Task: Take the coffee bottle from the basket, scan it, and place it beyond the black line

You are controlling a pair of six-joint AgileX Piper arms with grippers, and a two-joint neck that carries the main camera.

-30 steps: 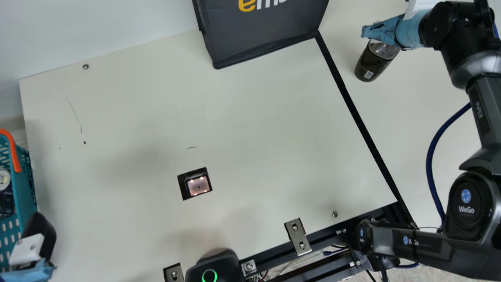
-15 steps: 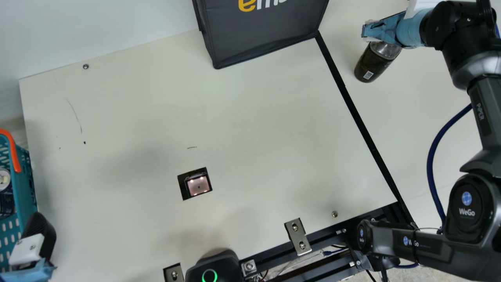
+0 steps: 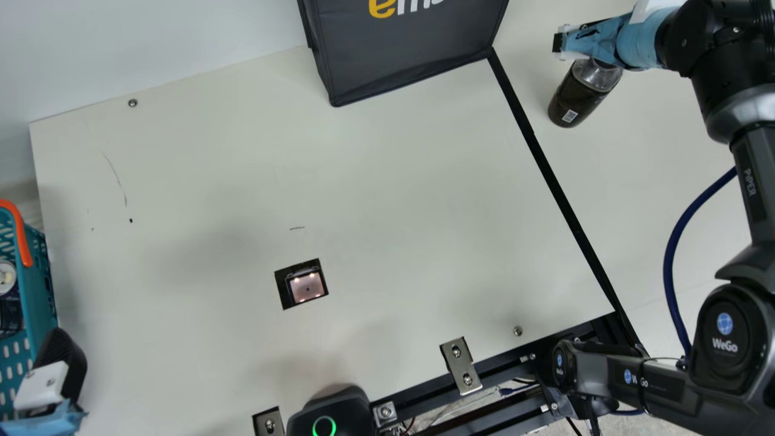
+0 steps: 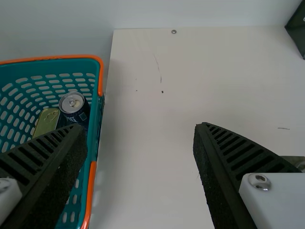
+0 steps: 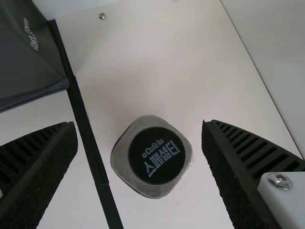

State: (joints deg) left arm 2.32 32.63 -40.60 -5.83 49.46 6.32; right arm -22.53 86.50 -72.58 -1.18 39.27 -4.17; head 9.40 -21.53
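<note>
The dark coffee bottle (image 3: 578, 94) stands upright to the right of the black line (image 3: 560, 194), in the main view. Over its top is my right gripper (image 3: 558, 45), raised clear of the cap. In the right wrist view the bottle's black cap (image 5: 156, 155) lies between the wide-spread fingers of my right gripper (image 5: 138, 162), touching neither. My left gripper (image 3: 60, 357) hangs by the teal basket (image 3: 45, 290) at the main view's left edge; in the left wrist view my left gripper (image 4: 140, 162) is open, with nothing held.
A scanner window (image 3: 307, 287) is set into the table. At the back stands a dark grey bag (image 3: 405, 48). Two cans, one a dark can (image 4: 74, 107), are in the basket. A black device with a green ring (image 3: 324, 424) sits at the front edge.
My right gripper has risen and drawn slightly away from the bottle, uncovering more of its upper part. The bottle has stayed in place, and the left arm has kept still.
</note>
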